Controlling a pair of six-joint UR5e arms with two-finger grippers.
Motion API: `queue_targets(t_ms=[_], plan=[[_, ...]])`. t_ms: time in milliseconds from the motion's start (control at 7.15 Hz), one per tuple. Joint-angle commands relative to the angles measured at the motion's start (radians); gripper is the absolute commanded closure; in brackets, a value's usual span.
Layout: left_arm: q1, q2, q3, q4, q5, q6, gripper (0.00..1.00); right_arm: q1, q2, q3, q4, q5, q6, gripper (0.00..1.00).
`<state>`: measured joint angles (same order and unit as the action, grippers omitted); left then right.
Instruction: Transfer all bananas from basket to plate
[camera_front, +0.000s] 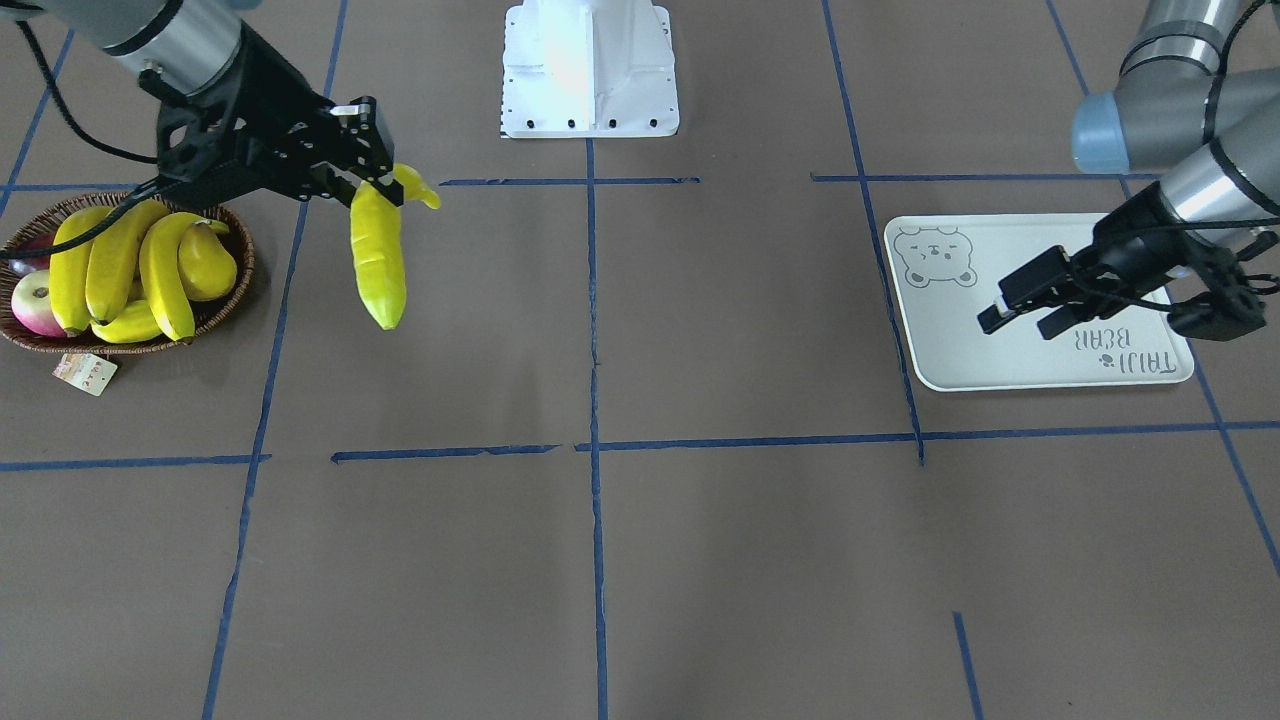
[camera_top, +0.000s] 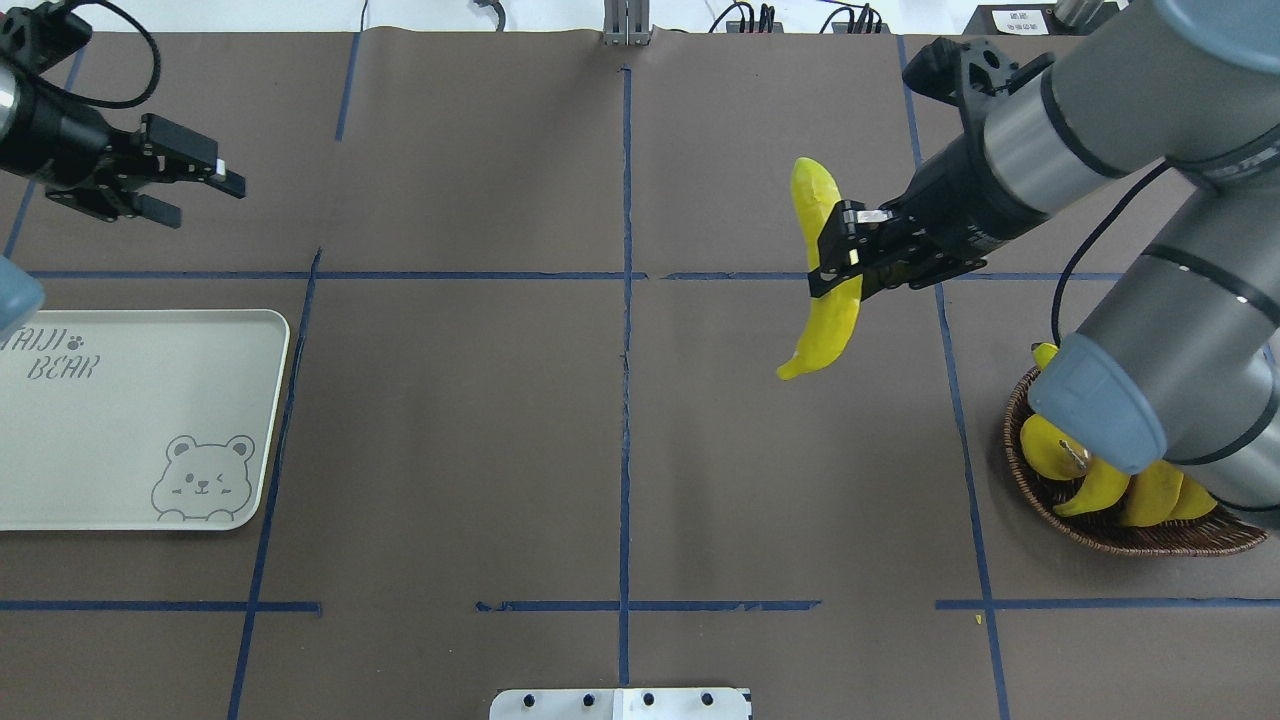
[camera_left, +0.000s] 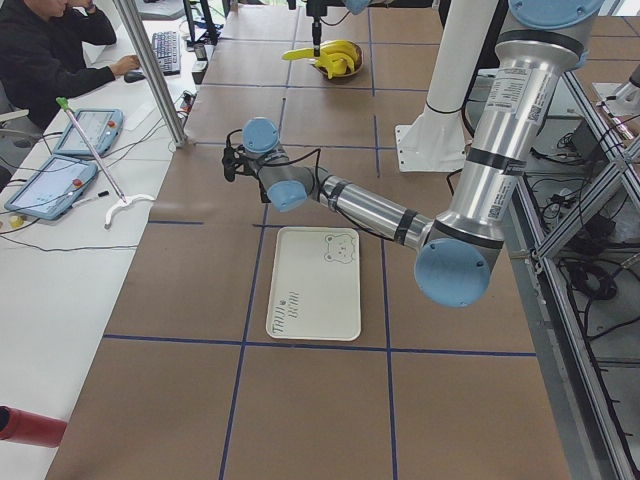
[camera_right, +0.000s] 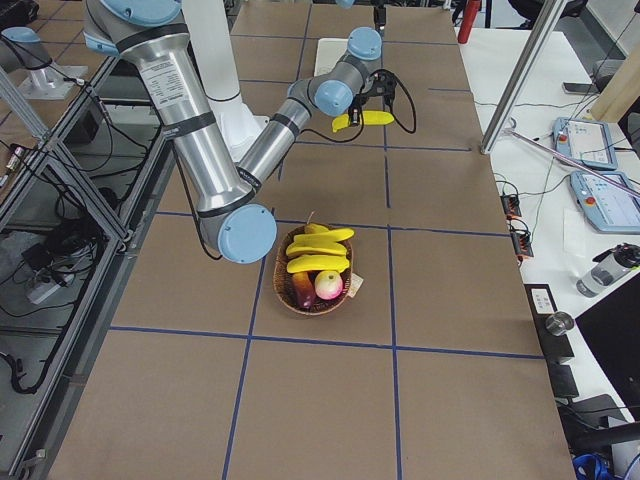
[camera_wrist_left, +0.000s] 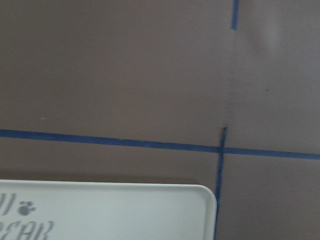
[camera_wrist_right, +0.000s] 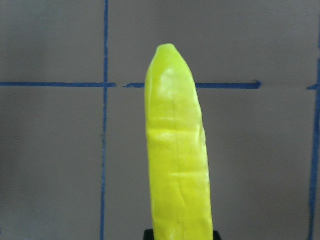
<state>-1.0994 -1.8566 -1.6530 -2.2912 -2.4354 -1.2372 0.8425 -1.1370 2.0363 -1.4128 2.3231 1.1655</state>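
Banana (camera_top: 828, 322) pinched betw right jaws, held above table (camera_top: 450, 450), left jaws open, empty, nr plate (camera_top: 120, 440).

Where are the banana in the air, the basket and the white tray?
banana (camera_front: 378, 262): front-facing view, middle of its body.
basket (camera_front: 150, 346): front-facing view, woven rim nearest the camera.
tray (camera_front: 940, 345): front-facing view, bare surface beside the lettering.

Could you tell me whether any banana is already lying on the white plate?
No, the plate is bare in the overhead view, and the one banana out of the basket hangs in the right gripper above the table.
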Motion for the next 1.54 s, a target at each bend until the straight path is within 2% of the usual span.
queue_targets(t_ms=[0,280,979,1399], plan=[[0.128,-0.09,0.027,-0.245,0.167,-0.326,0.0,-0.1,0.012,-0.007,0.182,-0.132,0.181,0.99],[0.243,-0.172,0.019,-0.374,0.304,-0.592,0.0,-0.137,0.066,-0.022,0.206,-0.166,0.215,0.99],[0.372,-0.292,0.009,-0.366,0.315,-0.672,0.01,-0.25,0.14,-0.057,0.206,-0.227,0.218,0.99],[0.417,-0.305,0.004,-0.364,0.315,-0.699,0.01,-0.272,0.152,-0.061,0.206,-0.254,0.221,0.99]])
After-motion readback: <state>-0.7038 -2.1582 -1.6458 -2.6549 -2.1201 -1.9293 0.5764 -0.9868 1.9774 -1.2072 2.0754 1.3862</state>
